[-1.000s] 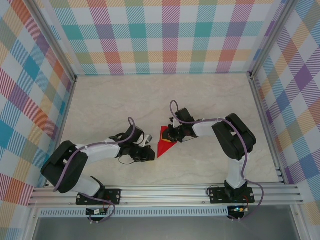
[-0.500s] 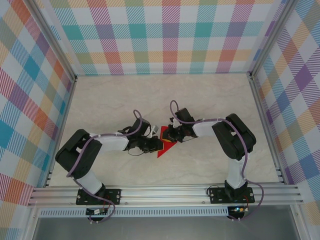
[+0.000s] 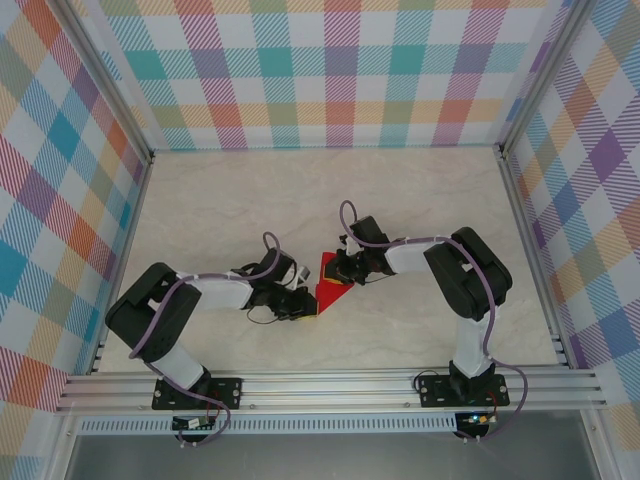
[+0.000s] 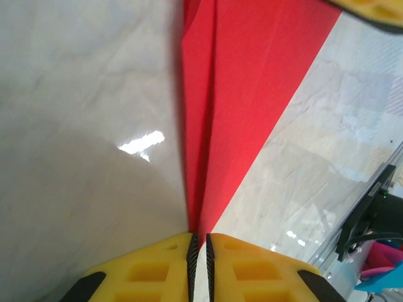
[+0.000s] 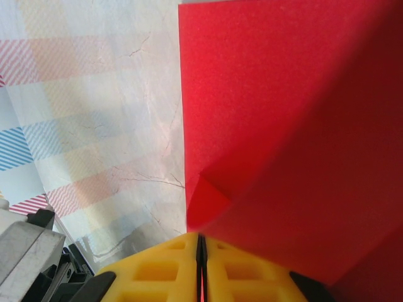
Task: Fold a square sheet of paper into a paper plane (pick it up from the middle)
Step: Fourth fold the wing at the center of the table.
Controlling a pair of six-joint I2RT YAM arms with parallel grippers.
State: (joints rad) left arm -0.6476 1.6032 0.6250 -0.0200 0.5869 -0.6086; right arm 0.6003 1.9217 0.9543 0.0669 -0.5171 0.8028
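The red sheet of paper lies on the table, folded into a long pointed shape with its tip toward the near left. A centre crease runs along the paper down to my left gripper. That gripper's jaws are all but closed, with the paper's tip reaching into the narrow gap. From above, the left gripper sits at the paper's tip. My right gripper holds the opposite, wide end. There its jaws are shut on the paper, with red showing between the pads beside a small folded corner.
Plaid walls enclose the pale marble table on three sides. An aluminium rail with both arm bases runs along the near edge. A yellow finger of the right gripper shows past the paper's far end.
My left gripper swung in onto the paper's lower part, then slid back toward the near-left tip. The paper and the right gripper have stayed put.
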